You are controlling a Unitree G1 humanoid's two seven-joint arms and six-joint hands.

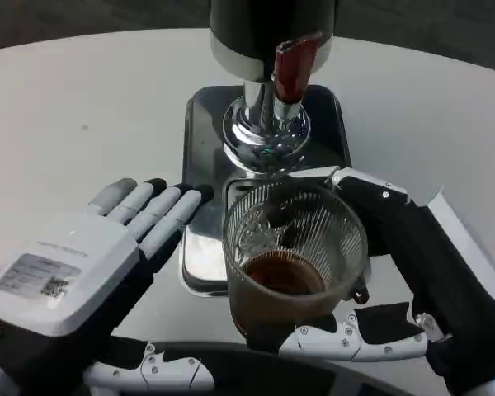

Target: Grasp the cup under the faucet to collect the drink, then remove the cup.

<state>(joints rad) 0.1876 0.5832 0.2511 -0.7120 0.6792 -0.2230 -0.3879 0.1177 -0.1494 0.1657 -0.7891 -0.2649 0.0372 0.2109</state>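
The left hand (107, 247) lies flat with fingers straight and together, empty, just beside the ribbed clear glass cup (293, 256) of brown drink. The right hand (388, 280) wraps the cup, below the chrome faucet (268, 132) over the dark steel drip tray (200, 157). Collecting seems done; next comes a level, steady withdrawal.

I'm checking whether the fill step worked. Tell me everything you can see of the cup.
The cup is a clear, ribbed tumbler, glass or plastic by its look, upright with its mouth open. Dark brown drink fills the lower part. It is held above the front edge of the metal drip tray, just in front of the chrome faucet. The right hand grips it, fingers wrapped around its side and base. The left hand lies beside it, not touching.
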